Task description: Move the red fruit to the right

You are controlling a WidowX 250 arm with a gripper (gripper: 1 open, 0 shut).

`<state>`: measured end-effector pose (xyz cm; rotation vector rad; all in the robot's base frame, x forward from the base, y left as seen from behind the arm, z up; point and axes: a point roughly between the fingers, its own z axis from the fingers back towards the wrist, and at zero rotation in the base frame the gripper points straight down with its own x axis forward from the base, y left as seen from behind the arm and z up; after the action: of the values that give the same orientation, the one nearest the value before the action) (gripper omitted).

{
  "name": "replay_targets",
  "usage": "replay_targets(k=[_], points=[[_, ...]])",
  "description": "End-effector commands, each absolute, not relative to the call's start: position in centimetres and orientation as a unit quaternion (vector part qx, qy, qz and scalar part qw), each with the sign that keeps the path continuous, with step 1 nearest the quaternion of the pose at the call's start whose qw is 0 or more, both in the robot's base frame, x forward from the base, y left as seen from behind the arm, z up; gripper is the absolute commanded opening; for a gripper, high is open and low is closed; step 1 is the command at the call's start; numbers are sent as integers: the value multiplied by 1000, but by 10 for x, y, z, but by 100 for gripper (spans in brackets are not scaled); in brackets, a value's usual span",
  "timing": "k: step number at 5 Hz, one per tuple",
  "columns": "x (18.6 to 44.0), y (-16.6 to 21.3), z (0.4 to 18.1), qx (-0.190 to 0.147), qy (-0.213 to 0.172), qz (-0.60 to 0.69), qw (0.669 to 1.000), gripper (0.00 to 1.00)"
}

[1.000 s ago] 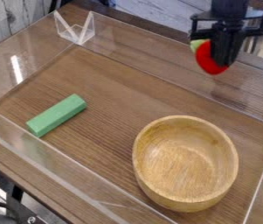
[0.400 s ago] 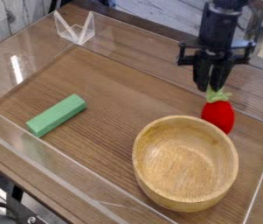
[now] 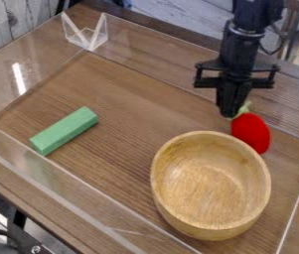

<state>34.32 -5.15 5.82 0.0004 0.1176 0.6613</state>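
Observation:
The red fruit (image 3: 254,132) lies on the wooden table at the right, just behind the wooden bowl's far rim, with its green top pointing toward the gripper. My gripper (image 3: 232,112) points straight down just left of and behind the fruit, fingers together and holding nothing. Whether its tips touch the leafy top I cannot tell.
A large wooden bowl (image 3: 161,164) fills the front right of the table. A green rectangular block (image 3: 65,130) lies at the left. Clear acrylic walls (image 3: 33,60) ring the table, and a small clear stand (image 3: 85,35) sits at the back left.
A second ago the fruit hung in the gripper high at the right. It now rests on the table; the gripper let go, came down a little to the left and shut.

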Motion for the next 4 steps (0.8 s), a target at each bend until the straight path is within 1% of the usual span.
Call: replay_targets(k=[1, 3, 4], points=[[347, -55, 64, -9, 36, 323, 946, 0], [346, -65, 54, -16, 29, 312, 950, 0], [352, -58, 52, -19, 25, 280, 960, 0]])
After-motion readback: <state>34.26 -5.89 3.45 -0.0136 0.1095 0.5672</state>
